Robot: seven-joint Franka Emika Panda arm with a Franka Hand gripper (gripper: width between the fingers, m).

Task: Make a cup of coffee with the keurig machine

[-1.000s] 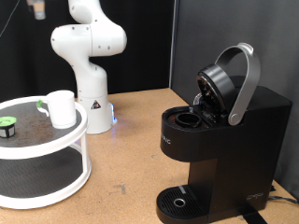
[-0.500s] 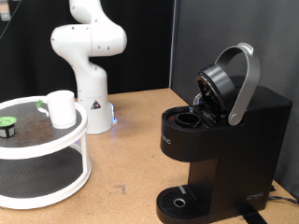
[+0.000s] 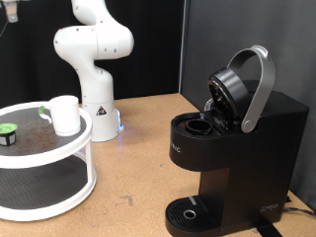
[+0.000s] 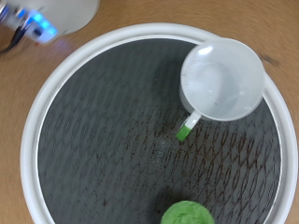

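Observation:
The white cup (image 3: 65, 115) stands upright on the top tier of a white two-tier round stand (image 3: 87, 131) at the exterior view's left. From above in the wrist view the cup (image 4: 222, 79) is empty. The keurig machine (image 3: 267, 148) stands at the exterior view's right with its lid raised and its pod chamber (image 3: 202, 125) open. Only a part of my gripper (image 3: 10, 10) shows, at the exterior view's top left corner, high above the stand. Its fingers do not show in the wrist view.
A green-topped dark pod (image 3: 8, 131) sits on the stand's top tier left of the cup; it also shows in the wrist view (image 4: 187, 213). The tip of the cup's handle is green. The arm's white base (image 3: 97, 109) stands behind the stand.
My gripper has moved left along the exterior view's top edge, from above the cup towards the corner. Cup, pod and machine have not moved.

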